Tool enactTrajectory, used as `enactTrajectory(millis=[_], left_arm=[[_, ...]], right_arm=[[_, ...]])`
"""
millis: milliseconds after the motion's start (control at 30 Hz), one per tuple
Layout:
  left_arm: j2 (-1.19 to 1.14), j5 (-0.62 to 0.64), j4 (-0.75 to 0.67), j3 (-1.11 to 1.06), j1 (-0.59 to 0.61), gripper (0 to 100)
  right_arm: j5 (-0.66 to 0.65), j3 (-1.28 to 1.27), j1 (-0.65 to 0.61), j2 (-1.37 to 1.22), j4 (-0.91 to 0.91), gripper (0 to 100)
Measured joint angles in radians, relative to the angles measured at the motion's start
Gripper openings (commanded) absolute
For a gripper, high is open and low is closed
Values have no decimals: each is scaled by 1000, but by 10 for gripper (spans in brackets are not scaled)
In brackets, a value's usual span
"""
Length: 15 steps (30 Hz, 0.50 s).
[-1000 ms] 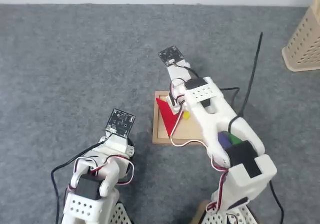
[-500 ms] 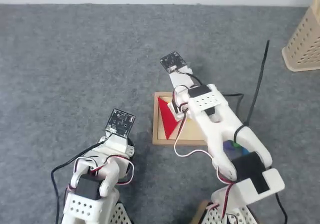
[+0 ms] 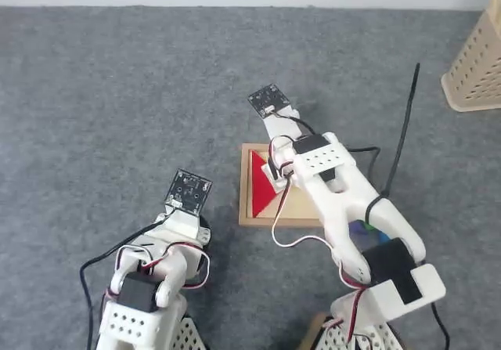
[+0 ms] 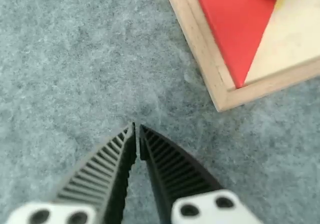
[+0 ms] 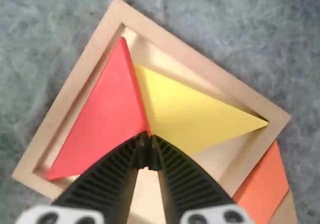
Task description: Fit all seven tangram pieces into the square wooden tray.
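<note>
Square wooden tray [image 3: 243,201] near the middle of the grey felt-covered desk [image 3: 117,92], with two tangram pieces inside. Flat red triangle [image 5: 102,121] laid with its long side against one inner wall. Flat yellow triangle [image 5: 190,116] along the neighbouring wall, touching the red one edge to edge. Flat orange piece [image 5: 262,179] outside, just beside the tray's outer rim. Right jaws pressed almost together, gripping nothing, tips poised at the seam where red meets yellow near the tray's centre. White right arm [image 3: 344,201] stretched over the tray, hiding part of it from above. Left jaws likewise nearly closed and empty, low over bare felt, just short of the tray corner where the red triangle's point ends. White left arm [image 3: 156,272] folded back, apart from the tray. Beige perforated basket [image 3: 473,68] at the desk's far right edge.
</note>
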State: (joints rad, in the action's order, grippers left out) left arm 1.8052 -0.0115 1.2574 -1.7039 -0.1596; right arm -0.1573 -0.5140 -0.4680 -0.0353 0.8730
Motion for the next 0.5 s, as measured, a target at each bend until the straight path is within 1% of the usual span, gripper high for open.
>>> enactTrajectory(millis=[167,267,500], left_arm=[[0,0,0,0,0,12],[0,0,0,0,0,12],[0,0,0,0,0,12]], right_arm=[[0,-5,2,-2,0,7],[0,-5,-21,-2,-3,7],[0,-5,-29,-2,-66,7]])
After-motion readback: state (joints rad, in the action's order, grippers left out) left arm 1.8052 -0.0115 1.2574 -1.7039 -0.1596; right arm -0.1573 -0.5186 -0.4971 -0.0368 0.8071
